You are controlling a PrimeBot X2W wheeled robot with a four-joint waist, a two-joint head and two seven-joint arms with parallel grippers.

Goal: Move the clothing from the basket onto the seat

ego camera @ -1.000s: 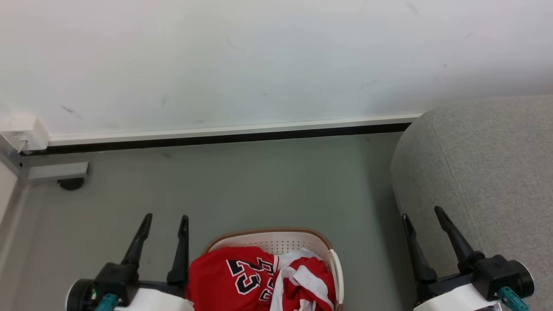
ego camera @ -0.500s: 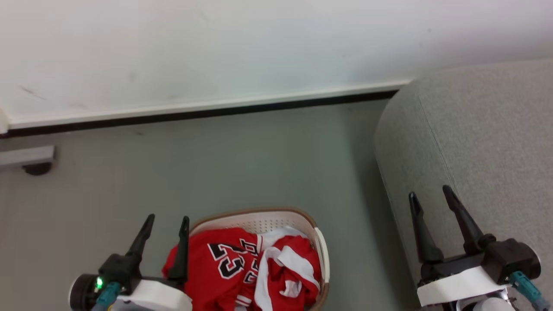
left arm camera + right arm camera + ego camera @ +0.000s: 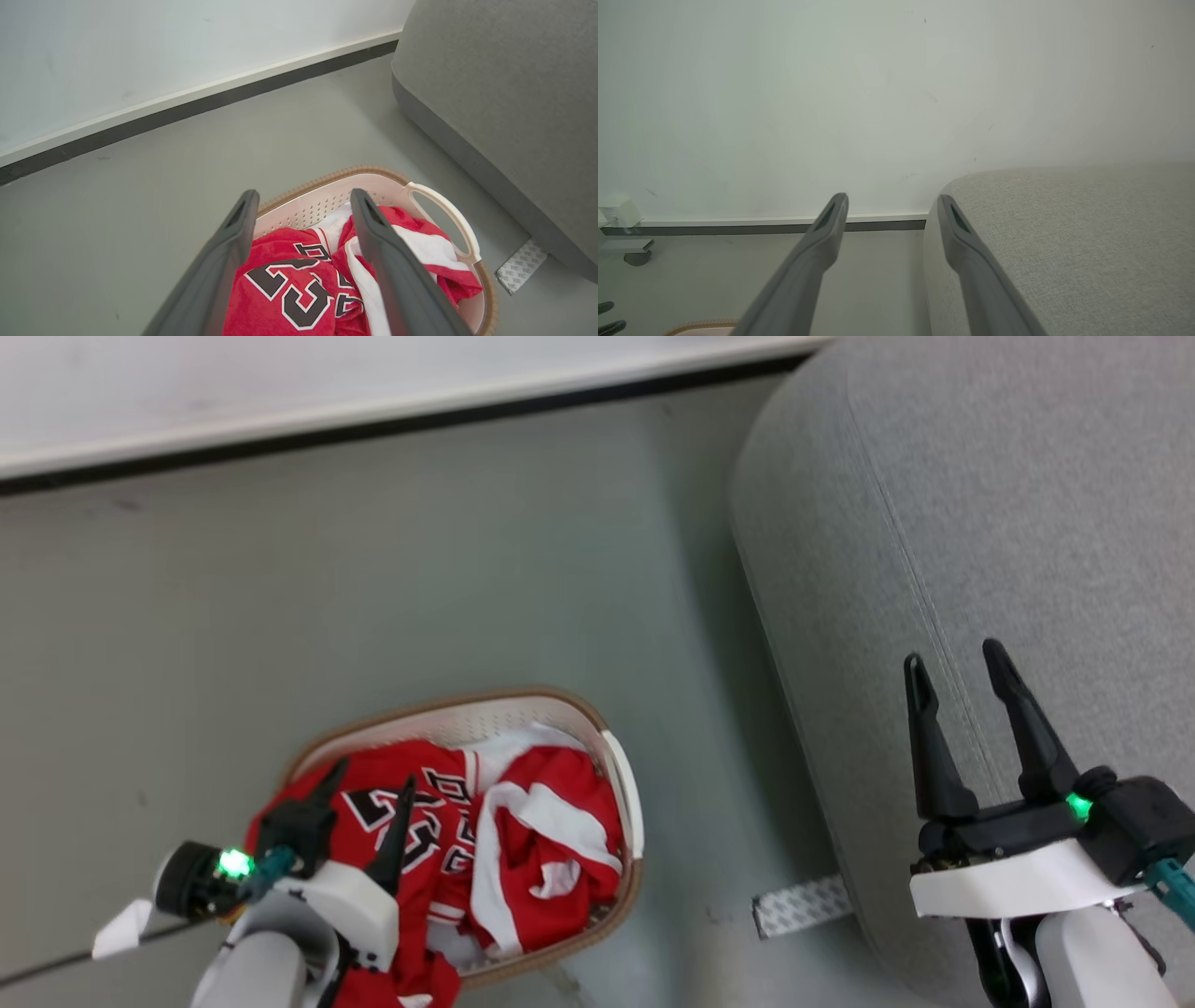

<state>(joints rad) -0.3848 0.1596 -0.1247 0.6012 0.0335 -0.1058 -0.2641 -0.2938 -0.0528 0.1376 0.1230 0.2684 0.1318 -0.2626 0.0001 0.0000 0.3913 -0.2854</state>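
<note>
fingers of the left gripper are spread with nothing between them, hanging over the clothing at the left side of the basket, tips above the 23 print. can't tell if they touch cloth. right gripper fingers also apart and empty, over the left edge of the seat. clothing all sits in the basket as a crumpled heap with no clean long axis. basket is on the floor, near the seat's left edge but apart from it. key relation: heap is right under the left fingers, so left arm is far nearer; seat lies to the basket's right. my read: drop left, pinch a fold, carry right across the gap.
</note>
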